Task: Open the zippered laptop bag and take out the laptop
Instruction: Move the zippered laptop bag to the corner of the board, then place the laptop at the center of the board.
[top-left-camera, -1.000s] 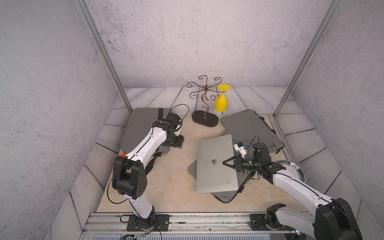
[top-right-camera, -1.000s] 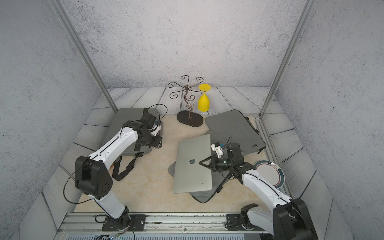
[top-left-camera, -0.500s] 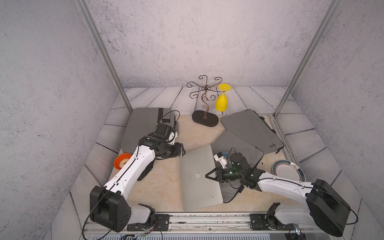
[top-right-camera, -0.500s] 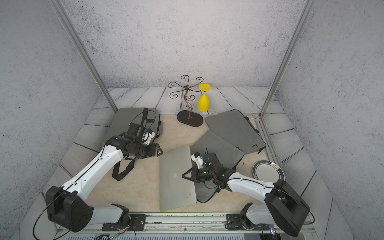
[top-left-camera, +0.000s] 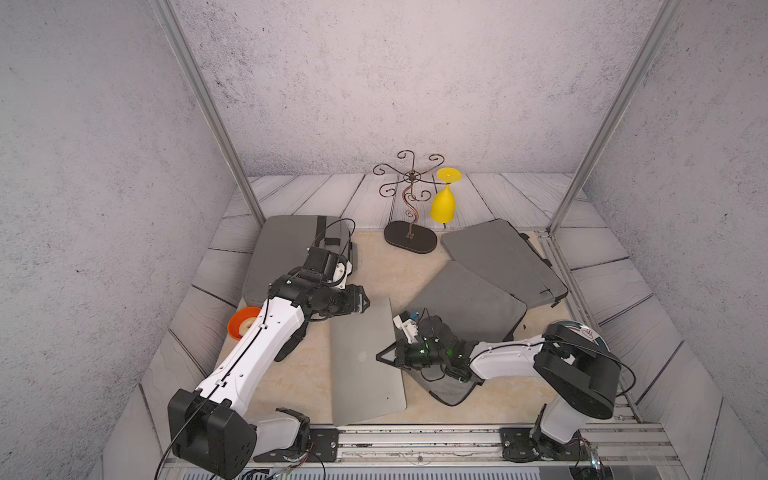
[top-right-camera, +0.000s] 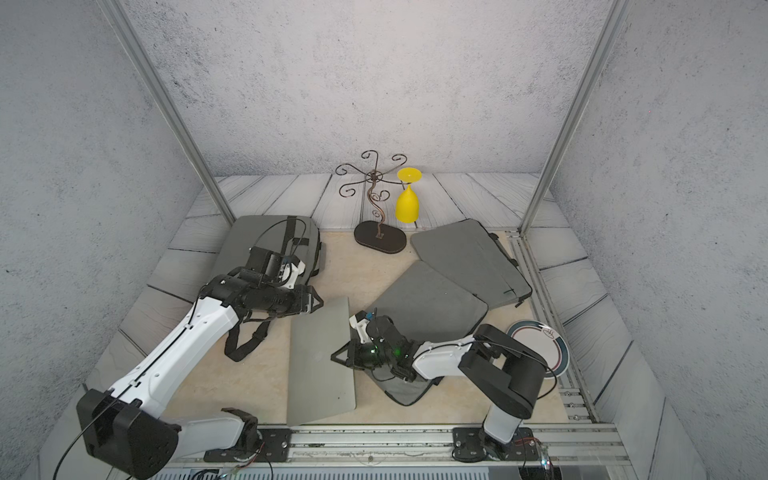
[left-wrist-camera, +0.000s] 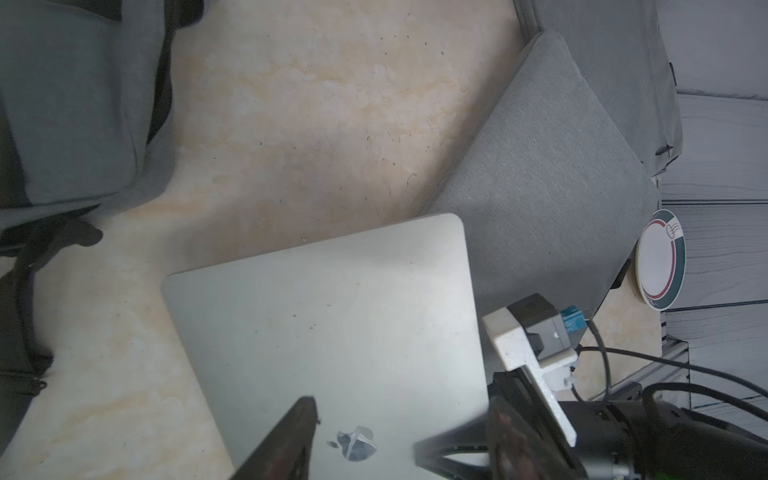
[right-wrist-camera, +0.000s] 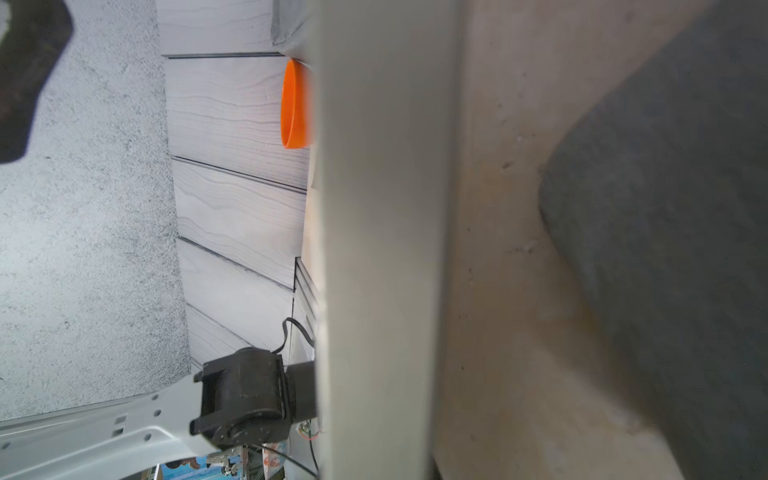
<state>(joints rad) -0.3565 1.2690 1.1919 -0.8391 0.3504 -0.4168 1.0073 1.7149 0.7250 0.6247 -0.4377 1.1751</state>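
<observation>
Laptop (top-left-camera: 365, 365) is out of its bag, lid shut and logo up, moving left with its right edge held above the pale bench (top-left-camera: 399, 270), close to the front rail in both top views (top-right-camera: 320, 365). My right pincer (top-left-camera: 384, 358) is closed down nearly all the way on the laptop's right edge, about halfway along it. In the right wrist view that edge (right-wrist-camera: 382, 249) runs straight through the picture and only one dark finger (right-wrist-camera: 25, 75) shows beside it. The grey laptop bag (top-left-camera: 469, 307) lies flat just to the right of the laptop, partly under my right arm, with its near corner showing below the wrist. My left pincer (top-left-camera: 365, 302) holds nothing. Its jaws stand well apart, at the laptop's far left corner. The left wrist view looks down on the lid (left-wrist-camera: 332, 324) with one finger (left-wrist-camera: 291, 436) over it near the logo. A second grey bag (top-left-camera: 503, 257) lies behind the first, and a grey backpack (top-left-camera: 286, 253) lies at the far left. An orange bowl (top-left-camera: 241, 324) peeks out beside my left arm. A striped plate (top-right-camera: 540, 345) sits at the right edge. At the back, a yellow glass (top-left-camera: 444, 203) hangs upside down on a wire stand (top-left-camera: 409, 208).
</observation>
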